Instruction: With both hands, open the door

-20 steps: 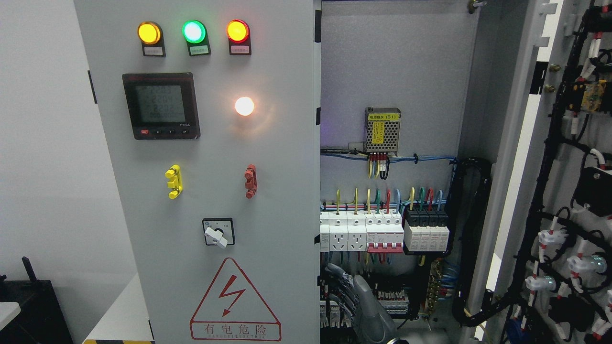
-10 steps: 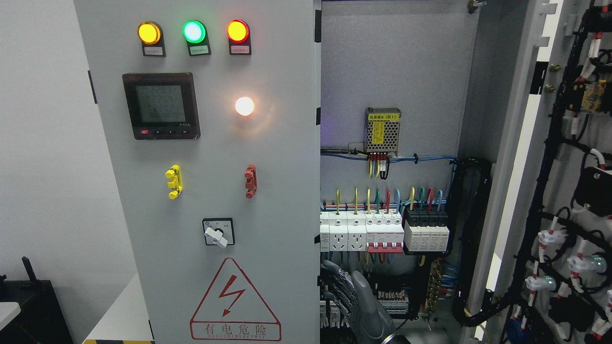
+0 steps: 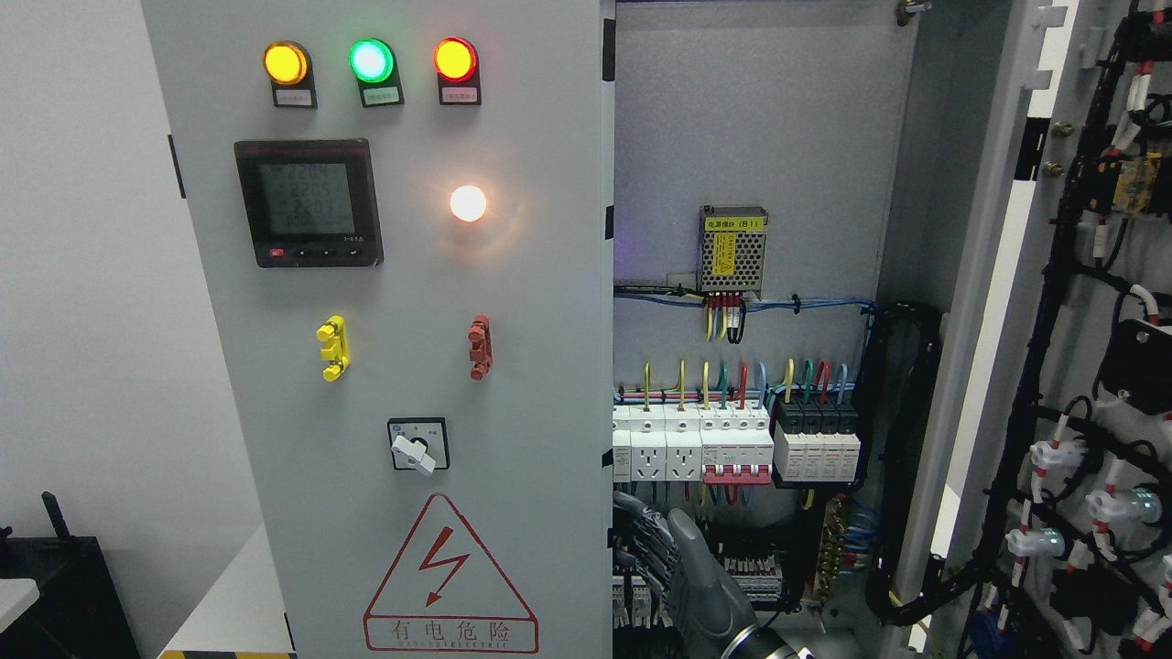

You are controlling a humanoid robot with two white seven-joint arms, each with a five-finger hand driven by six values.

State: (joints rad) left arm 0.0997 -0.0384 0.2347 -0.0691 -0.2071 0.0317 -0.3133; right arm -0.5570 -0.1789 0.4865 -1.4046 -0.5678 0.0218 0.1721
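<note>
Grey robot hand (image 3: 682,572) risen slightly at 6 o'clock, fingers (image 3: 641,540) curled behind tall grey left cabinet door (image 3: 403,366) edge; pull apparently imminent; right door already open.

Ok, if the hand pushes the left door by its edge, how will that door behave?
The left door looks like stiff sheet metal, so it will probably swing rather than bend. The meter and lamps mounted on it suggest some weight. Its smooth paint may let the hand slip.
</note>
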